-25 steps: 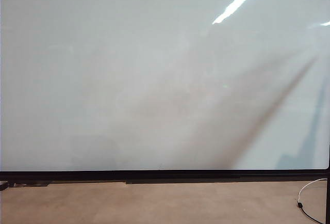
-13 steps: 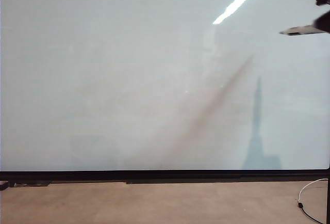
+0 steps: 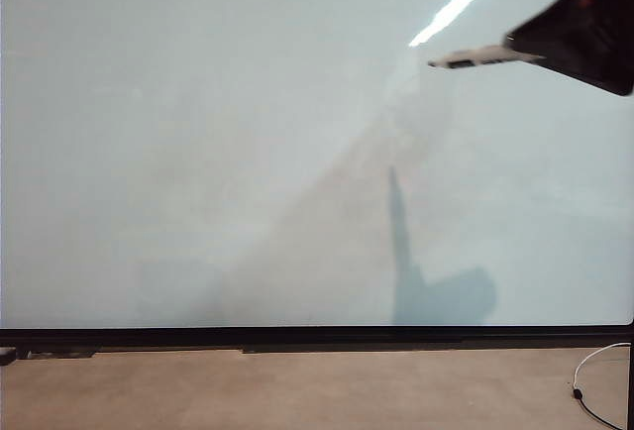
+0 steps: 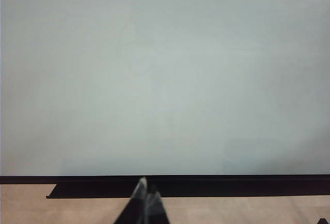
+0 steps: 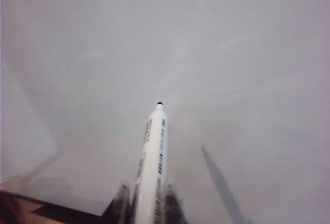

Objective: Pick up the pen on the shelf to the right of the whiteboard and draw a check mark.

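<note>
Since the earlier frames the right gripper (image 3: 525, 53) has come further in from the upper right, its shadow sliding leftward across the whiteboard (image 3: 198, 153). Board glossy, unmarked, black frame above tan floor. Right gripper is clamped on the pen (image 3: 474, 56), tip pointing left. Left gripper (image 4: 146, 195) low by the frame, fingertips together, empty.

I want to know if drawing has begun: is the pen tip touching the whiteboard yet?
Not yet. The views show a gap between the pen, in the right end effector, and the unmarked whiteboard.
</note>
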